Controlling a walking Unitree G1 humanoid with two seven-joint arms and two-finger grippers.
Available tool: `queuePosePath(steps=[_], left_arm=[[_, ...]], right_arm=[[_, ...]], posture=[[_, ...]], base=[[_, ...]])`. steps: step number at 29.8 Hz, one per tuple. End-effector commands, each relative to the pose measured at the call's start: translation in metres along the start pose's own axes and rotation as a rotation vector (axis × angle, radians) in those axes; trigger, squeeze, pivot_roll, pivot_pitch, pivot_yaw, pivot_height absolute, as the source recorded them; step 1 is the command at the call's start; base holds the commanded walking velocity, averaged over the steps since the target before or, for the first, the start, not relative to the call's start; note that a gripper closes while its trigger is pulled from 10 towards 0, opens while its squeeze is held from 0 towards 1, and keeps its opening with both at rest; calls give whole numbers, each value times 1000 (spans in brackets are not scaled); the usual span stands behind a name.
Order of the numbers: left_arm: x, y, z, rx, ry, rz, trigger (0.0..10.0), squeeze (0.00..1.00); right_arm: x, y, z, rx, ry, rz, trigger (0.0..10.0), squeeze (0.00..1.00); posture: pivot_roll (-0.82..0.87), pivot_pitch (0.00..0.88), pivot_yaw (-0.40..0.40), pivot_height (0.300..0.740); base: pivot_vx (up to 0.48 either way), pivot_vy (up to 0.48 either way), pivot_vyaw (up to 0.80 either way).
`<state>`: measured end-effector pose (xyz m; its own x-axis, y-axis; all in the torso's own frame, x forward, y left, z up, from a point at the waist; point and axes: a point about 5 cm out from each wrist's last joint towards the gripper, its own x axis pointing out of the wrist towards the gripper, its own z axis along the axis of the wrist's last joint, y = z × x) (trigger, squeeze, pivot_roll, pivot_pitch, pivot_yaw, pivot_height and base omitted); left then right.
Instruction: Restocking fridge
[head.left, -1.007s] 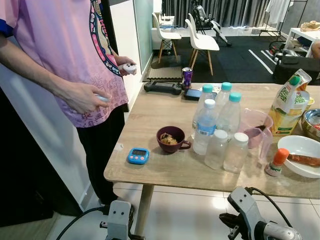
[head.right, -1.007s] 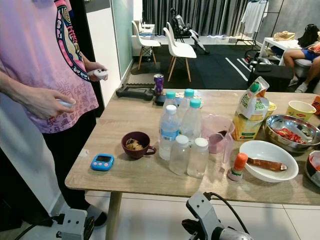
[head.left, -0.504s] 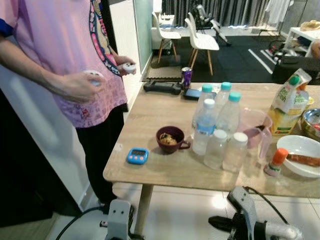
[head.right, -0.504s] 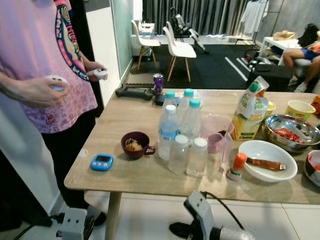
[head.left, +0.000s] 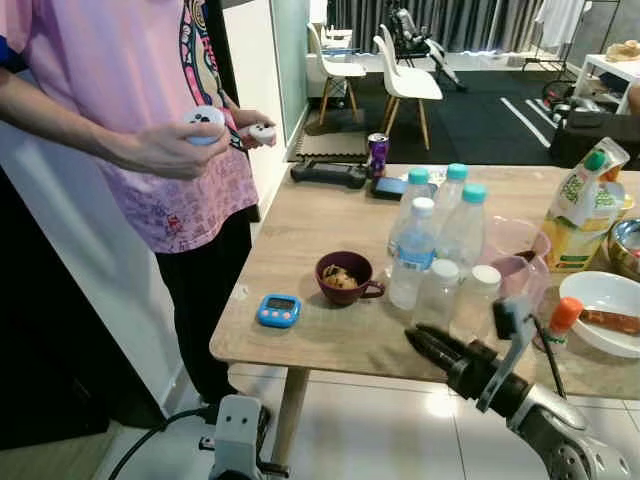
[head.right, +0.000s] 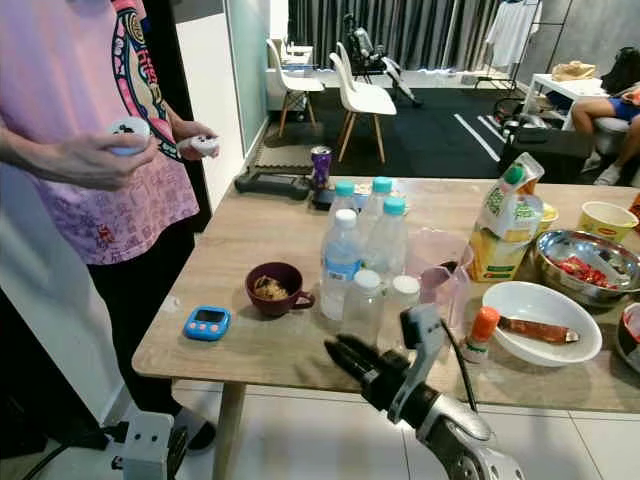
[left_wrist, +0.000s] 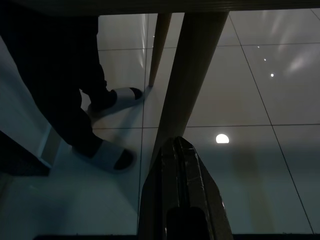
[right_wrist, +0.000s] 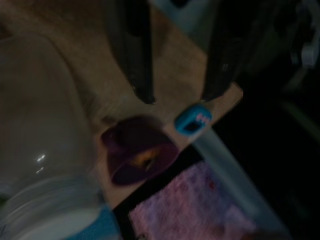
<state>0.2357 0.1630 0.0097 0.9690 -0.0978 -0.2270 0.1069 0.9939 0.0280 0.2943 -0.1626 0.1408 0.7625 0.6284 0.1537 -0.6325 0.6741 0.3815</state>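
Several water bottles stand clustered mid-table: a labelled one (head.left: 412, 255), teal-capped ones (head.left: 462, 225) behind it, and two small white-capped clear bottles (head.left: 437, 292) in front. My right gripper (head.left: 425, 340) hovers open over the table's front edge, just in front of the small bottles, fingers pointing left. In the right wrist view its gap (right_wrist: 177, 97) frames bare tabletop, with the purple mug (right_wrist: 137, 155) and blue timer (right_wrist: 192, 120) beyond and a clear bottle (right_wrist: 45, 150) close beside it. My left gripper (left_wrist: 178, 142) hangs shut below the table, by a table leg.
A person (head.left: 130, 120) stands at the table's left end holding two controllers. On the wooden table (head.left: 300, 230) are a juice carton (head.left: 578, 215), pink jug (head.left: 515, 262), white bowl (head.left: 605, 310), orange-capped small bottle (head.left: 557, 322) and a can (head.left: 377, 155). White chairs stand behind.
My right arm has risen from below the table edge to above its front, fingers now over the tabletop near the small bottles. The person's hand with the controller has lifted.
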Motion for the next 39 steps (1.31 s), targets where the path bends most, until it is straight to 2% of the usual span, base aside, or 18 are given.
queuePosePath(steps=[1,5,9,10,11,13,14,20,21,25,32,39], left_arm=[[-3,4,-3,0,16,12,10000,0],[-1,1,4,-2,-17,-12,10000,0],[0,1,5,4,-18,-10,10000,0],[0,1,5,6,-20,-7,10000,0],[0,1,6,13,-27,-7,10000,0],[0,1,7,17,-32,-7,10000,0],[-1,-1,8,35,-44,-21,10000,0],[1,-29,29,204,-151,-222,10000,0],[1,-29,29,204,-151,-222,10000,0],[3,-49,42,302,-217,-346,10000,0],[4,-59,53,353,-264,-411,10000,0],[5,-60,65,356,-311,-409,10000,0]], right_arm=[[0,2,6,13,-31,-8,10000,1000],[4,4,14,54,-92,-18,10000,1000],[6,4,15,45,-99,-42,10000,1000],[7,3,17,48,-120,-51,10000,961],[7,3,19,56,-137,-52,10000,59],[7,3,21,62,-149,-53,10000,59],[7,2,24,76,-167,-59,10000,0],[6,-2,29,86,-185,-79,10000,0],[6,-2,29,86,-185,-79,10000,0],[6,-1,30,93,-187,-80,10000,0],[6,-1,29,97,-187,-81,10000,0],[6,-2,30,78,-193,-97,10000,0]], posture=[[39,103,12,740],[40,103,12,740],[39,103,12,740],[39,103,12,740],[38,103,11,740],[38,103,11,740],[40,104,9,740],[41,106,7,740],[41,106,7,740],[39,106,8,740],[39,107,12,740],[40,107,13,740]], base=[[0,0,0],[0,0,0],[0,0,0],[0,0,0],[0,0,0],[0,0,0],[0,0,0],[0,0,0],[0,0,0],[0,0,0],[0,0,0],[0,0,0]])
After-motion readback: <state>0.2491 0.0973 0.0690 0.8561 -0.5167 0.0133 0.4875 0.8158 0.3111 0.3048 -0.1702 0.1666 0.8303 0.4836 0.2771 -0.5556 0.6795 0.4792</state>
